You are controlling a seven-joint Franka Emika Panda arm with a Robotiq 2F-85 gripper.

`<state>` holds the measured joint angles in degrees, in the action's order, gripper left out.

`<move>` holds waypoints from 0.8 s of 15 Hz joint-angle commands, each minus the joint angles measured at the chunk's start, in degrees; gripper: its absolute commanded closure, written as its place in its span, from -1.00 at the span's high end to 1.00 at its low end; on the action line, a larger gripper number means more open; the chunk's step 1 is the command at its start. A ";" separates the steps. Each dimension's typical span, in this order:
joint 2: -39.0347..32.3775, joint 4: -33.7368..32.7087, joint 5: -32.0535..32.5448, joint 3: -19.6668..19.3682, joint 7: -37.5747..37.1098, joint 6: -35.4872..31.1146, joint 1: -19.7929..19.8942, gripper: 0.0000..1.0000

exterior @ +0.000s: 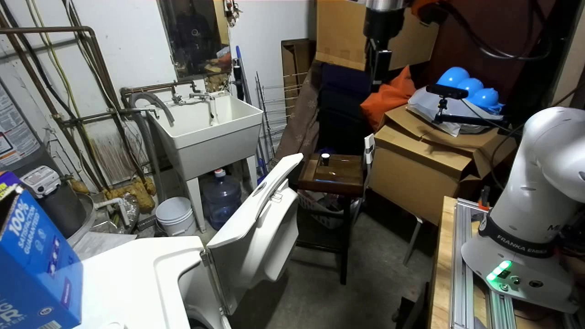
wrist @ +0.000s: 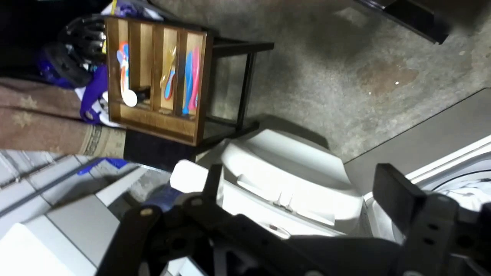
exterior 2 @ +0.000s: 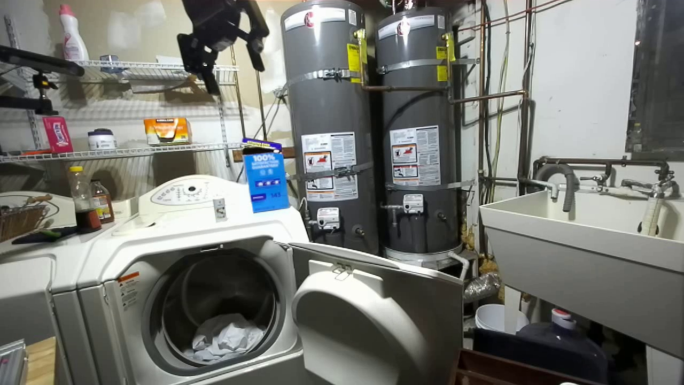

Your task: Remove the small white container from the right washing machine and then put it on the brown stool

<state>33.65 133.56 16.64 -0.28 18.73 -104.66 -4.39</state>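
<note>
The right washing machine [exterior 2: 123, 315] is white, with a round drum opening at its front. Its door [exterior 2: 374, 326] stands swung open and also shows in the wrist view [wrist: 284, 168]. White crumpled material [exterior 2: 227, 337] lies in the drum. I cannot make out a small white container in there. The brown stool [exterior: 345, 246] bears a compartmented wooden tray [wrist: 202, 88] with plastic cutlery. A small dark container with a white top [wrist: 130, 98] stands in the tray. My gripper [wrist: 303, 191] is open and empty, high above the door; it shows in both exterior views [exterior: 380, 66] [exterior 2: 214, 64].
A blue box [exterior 2: 270, 184] stands on the machine. A utility sink [exterior: 219, 151] and a water jug [exterior: 221, 196] are beyond the door. Cardboard boxes [exterior: 416, 173] stand beside the stool. Water heaters [exterior 2: 326, 112] and shelves [exterior 2: 123, 152] are behind the machines.
</note>
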 commanded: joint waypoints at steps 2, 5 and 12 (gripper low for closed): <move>-16.03 -10.68 -1.18 1.12 7.23 -9.51 -4.61 1.00; -24.56 -16.84 -1.45 4.11 10.71 -13.96 -7.05 1.00; -24.59 -16.02 -0.52 5.28 9.06 -14.32 -6.03 1.00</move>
<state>9.09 117.68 16.32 3.96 27.67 -119.10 -11.47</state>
